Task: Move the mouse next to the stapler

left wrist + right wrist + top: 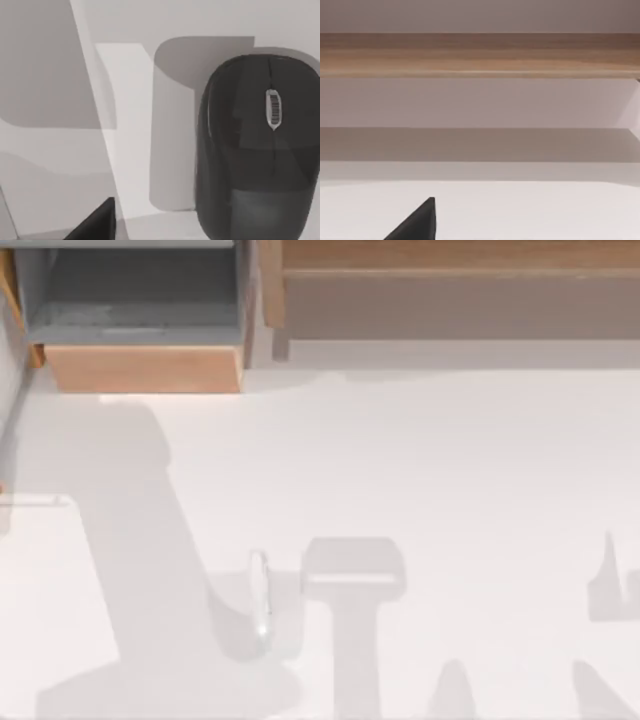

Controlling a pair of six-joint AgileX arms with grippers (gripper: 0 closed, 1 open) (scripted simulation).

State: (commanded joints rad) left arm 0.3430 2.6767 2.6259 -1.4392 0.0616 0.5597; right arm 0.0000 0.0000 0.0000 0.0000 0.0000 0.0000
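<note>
Resting flat on the white table [60, 165], the dark mouse [257, 150] lies close under the left arm's wrist camera, its silver scroll wheel [273, 109] running along the middle of its rounded back. Grey shadows fall across the table just beside the mouse and over part of its shell. A dark wedge [100, 222] juts in at the edge of that view, apart from the mouse, and whether the left gripper is open or closed cannot be told. In the top view a small pale sliver [258, 590] glints near the front of the table, left of centre, inside a patch of shadow; what it is cannot be made out. Broad arm-shaped shadows stretch over the front of the table from left to right. At the far left of the table stands an open wooden box [145, 368] with a grey inside, and beside it, running to the far right, a long wooden board [450, 255] lies above a pale panel. The right wrist view looks across bare table toward a wooden strip [480, 55] with a shadowed band beneath it; a second dark wedge [420, 222] shows at that view's edge, and the right gripper's state cannot be told either.
</note>
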